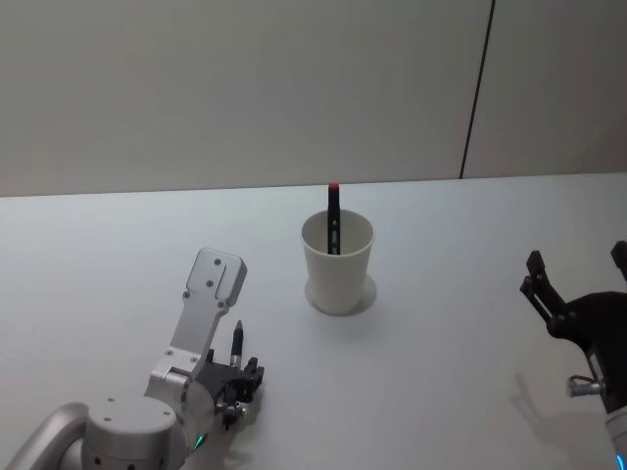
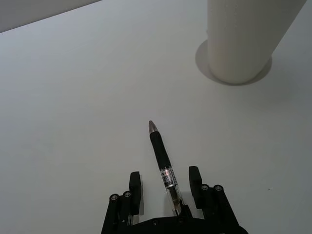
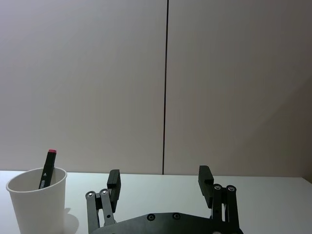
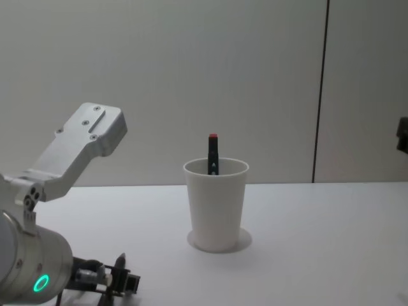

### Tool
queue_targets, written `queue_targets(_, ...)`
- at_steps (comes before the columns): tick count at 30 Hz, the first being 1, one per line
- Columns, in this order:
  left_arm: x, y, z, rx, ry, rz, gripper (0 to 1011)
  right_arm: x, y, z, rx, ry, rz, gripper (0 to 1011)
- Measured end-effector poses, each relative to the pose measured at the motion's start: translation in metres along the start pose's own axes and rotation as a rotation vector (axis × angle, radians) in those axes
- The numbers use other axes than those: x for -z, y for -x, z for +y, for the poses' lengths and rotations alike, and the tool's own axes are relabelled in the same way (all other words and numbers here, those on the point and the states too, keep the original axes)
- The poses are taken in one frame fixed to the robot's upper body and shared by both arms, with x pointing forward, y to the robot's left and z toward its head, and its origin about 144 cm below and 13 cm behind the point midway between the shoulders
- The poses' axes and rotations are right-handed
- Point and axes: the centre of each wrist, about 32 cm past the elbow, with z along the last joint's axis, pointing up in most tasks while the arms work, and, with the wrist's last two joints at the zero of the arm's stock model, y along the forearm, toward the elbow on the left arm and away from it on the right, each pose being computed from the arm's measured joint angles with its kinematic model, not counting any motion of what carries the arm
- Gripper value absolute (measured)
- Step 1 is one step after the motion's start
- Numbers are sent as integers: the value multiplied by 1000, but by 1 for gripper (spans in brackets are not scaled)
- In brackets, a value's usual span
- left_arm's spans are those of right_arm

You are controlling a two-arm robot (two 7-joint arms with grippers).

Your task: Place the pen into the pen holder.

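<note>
A black pen [image 2: 161,158] with a clear rear section lies on the white table, its tip pointing to the back, past the left of the pen holder [image 2: 241,39]. My left gripper [image 2: 165,181] is low over the table, open, one finger on each side of the pen without touching it; it is at the front left [image 1: 241,378], near the pen [image 1: 236,343]. The pen holder [image 1: 338,264] is a white paper cup standing upright mid-table, with a black marker with a red cap [image 1: 334,211] inside. My right gripper [image 1: 578,269] hovers open and empty at the right.
The white table [image 1: 460,372] stretches around the cup. A grey wall with a dark vertical seam [image 1: 477,88] stands behind. The left arm's grey link [image 4: 76,150] rises at the left of the chest view.
</note>
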Motion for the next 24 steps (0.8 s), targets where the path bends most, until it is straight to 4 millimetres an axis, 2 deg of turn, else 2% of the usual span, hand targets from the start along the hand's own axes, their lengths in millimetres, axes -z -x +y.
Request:
queue_targets(4, 0, 0, 0, 1, 0, -4, 594, 0, 0, 0, 0, 0, 0, 1002)
queue_targets(9, 0, 1, 0, 4, -1, -9, 496, 0, 0, 0, 0, 0, 0, 1002)
queue_targets(17, 0, 3, -1, 8, -2, -20, 403, 0, 0, 0, 0, 0, 0, 1002)
queue_targets(18, 1, 3, -1, 9, -3, -21, 362, 0, 0, 0, 0, 0, 0, 1002)
queue_targets(21, 1, 3, -1, 11, -4, -24, 336, 0, 0, 0, 0, 0, 0, 1002)
queue_targets(22, 1, 3, -1, 11, -4, -25, 291, 0, 0, 0, 0, 0, 0, 1002)
queue_targets(24, 1, 4, -2, 12, -4, -27, 263, 0, 0, 0, 0, 0, 0, 1002)
